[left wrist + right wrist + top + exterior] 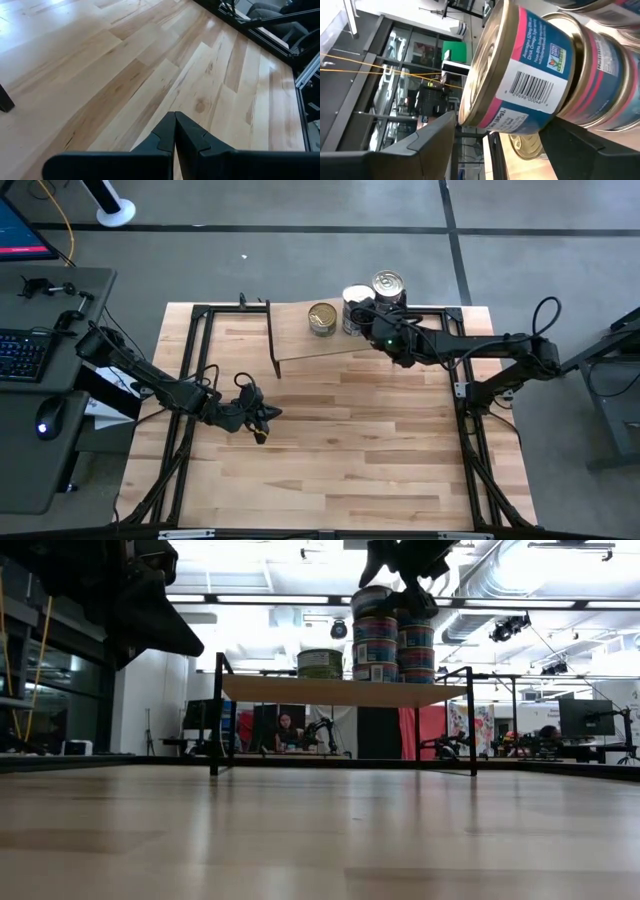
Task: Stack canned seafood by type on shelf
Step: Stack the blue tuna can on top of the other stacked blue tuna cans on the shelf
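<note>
The right gripper [495, 150], at the bottom of its wrist view, has its fingers [430, 145] spread wide on either side of the top tin [520, 80] of a stack, apparently clamping it. In the high view's upper centre, the shelf [300, 340] carries 2 tall stacks and 1 lone tin [322, 318]. These tins look rigid, fairly heavy and slick-walled; grip across the round side wall, squarely. The left gripper [174, 137], pinched shut and empty, hangs over bare tabletop [100, 75], lower left.

Glossy metal tins [520, 85], paper labels; matt wood shelf [305, 340].
</note>
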